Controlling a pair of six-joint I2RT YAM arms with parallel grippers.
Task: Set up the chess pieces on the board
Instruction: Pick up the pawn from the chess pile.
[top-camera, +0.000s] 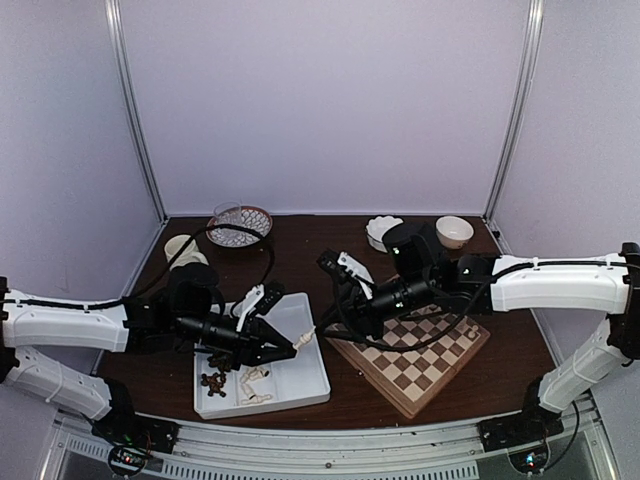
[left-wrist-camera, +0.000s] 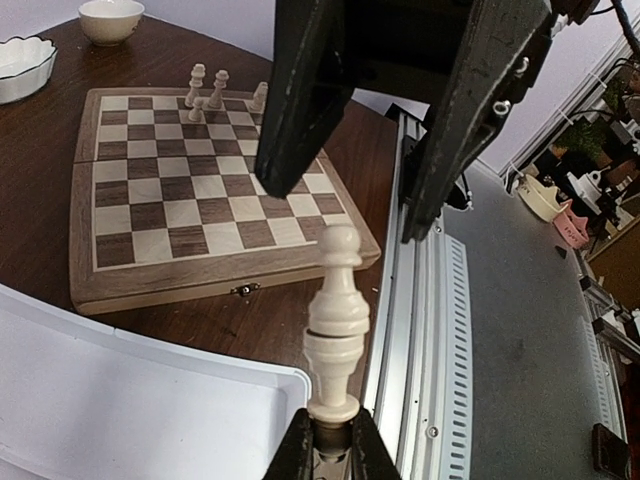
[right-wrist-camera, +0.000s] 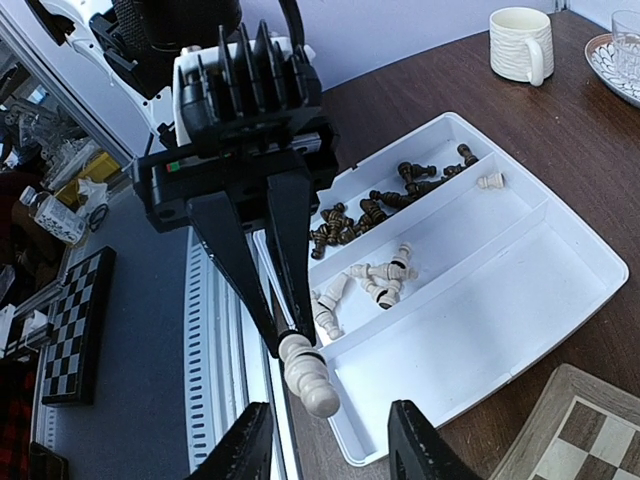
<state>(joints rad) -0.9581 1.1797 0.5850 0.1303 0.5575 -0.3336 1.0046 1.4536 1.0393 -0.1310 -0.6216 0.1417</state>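
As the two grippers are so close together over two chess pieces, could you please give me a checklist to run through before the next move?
1. The left gripper is shut on the head of one of two cream pieces joined base to base: ok.
2. The right gripper is partly open: ok.
3. Other piece well between the right fingers: not ok, its head only nears their tips.
4. Free squares on the board: ok, a few chessmen stand along one edge.
5. Other piece centred for the right grasp: cannot tell.
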